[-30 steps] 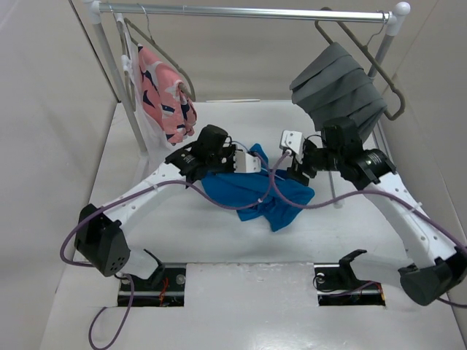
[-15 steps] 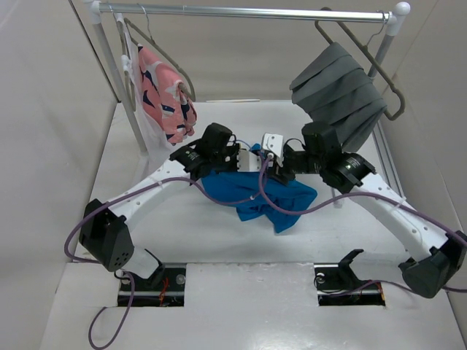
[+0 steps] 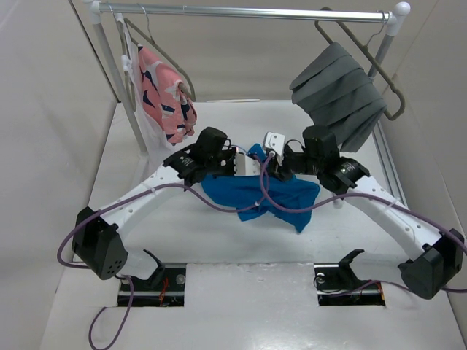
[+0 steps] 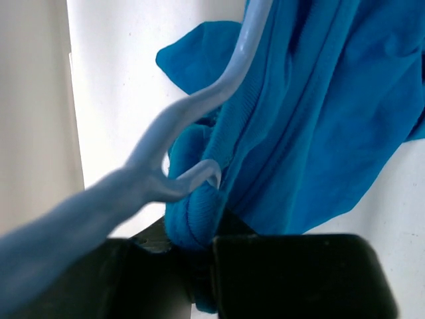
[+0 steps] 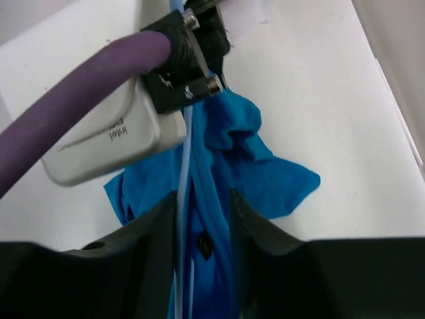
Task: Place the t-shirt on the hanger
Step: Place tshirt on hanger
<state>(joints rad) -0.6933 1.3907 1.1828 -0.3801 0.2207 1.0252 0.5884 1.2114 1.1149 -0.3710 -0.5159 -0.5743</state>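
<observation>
hanging bunched between the two arms at mid-counter, the t-shirt runs from its gathered collar down and right to a loose tail on the counter. left gripper is clamped tight on the rolled collar, the hanger wire slanting up past it. right gripper has its fingers either side of that wire and a fold of shirt; whether they pinch i cannot tell. since a second ago the right arm has swung in leftward and its fingers have narrowed
</observation>
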